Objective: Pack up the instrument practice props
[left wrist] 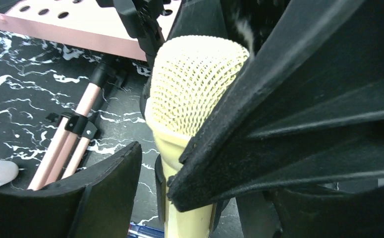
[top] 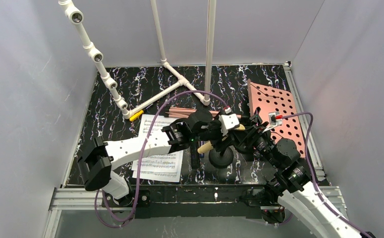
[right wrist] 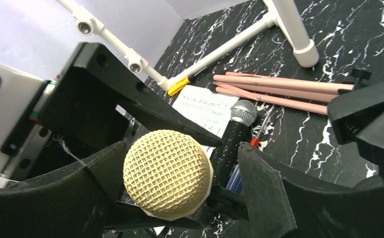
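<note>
Flat at the right of the top view, a pink board (top: 271,96) full of holes. On the dark table (top: 130,84) near the centre, folded pink legs (top: 180,111). At lower centre-left, white music pages (top: 167,161). Around the handle of the yellow microphone (left wrist: 194,84), at mid-frame, the left gripper (top: 212,133): one finger on either side, below the mesh head. Not clenched. Just right of that head, the right gripper (right wrist: 287,130), released, fingers wide apart, grasping nothing. Just below in the top view, a round stand base (top: 220,157). Beside the pages, lying, a black microphone (right wrist: 232,136).
</note>
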Robot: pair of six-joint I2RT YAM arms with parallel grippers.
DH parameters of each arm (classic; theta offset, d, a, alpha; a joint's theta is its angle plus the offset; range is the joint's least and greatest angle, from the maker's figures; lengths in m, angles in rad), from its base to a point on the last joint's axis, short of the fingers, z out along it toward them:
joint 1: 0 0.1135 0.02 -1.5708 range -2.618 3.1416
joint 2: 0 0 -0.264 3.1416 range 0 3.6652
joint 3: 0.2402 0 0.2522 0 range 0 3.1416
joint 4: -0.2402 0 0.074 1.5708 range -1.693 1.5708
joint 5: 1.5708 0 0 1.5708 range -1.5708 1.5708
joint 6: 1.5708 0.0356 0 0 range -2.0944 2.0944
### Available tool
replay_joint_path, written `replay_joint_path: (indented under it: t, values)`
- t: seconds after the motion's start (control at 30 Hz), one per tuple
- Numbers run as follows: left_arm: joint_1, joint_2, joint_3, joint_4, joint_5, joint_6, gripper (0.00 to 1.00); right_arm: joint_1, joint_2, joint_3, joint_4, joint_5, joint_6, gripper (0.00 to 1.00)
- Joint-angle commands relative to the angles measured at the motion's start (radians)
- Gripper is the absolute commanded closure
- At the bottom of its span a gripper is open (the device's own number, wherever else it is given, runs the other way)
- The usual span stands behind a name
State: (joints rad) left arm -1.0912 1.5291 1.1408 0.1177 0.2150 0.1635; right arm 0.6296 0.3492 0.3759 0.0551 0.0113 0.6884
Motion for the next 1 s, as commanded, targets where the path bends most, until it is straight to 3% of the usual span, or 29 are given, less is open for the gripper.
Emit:
replay_joint_path:
  t: [0.0, 0.3, 0.5, 0.7, 0.97]
  values:
    - [0.003, -0.104, -0.036, 0.045, -0.038, -0.022, 0.36, 0.007, 0.023, -0.006, 0.084, -0.055, 0.011, 0.10]
    - [-0.011, -0.281, -0.177, 0.045, -0.099, -0.155, 0.35, 0.007, 0.061, -0.017, 0.140, -0.076, 0.019, 0.22]
    - [-0.126, -0.354, -0.261, 0.048, -0.303, -0.190, 0.38, 0.008, 0.079, -0.029, 0.169, -0.086, 0.029, 0.34]
    - [-0.252, -0.285, -0.347, 0.189, -0.498, -0.275, 0.41, 0.008, 0.095, -0.012, 0.163, -0.094, 0.027, 0.45]
    - [-0.265, -0.110, -0.383, 0.472, -0.578, -0.285, 0.43, 0.008, 0.094, -0.003, 0.154, -0.093, 0.032, 0.50]
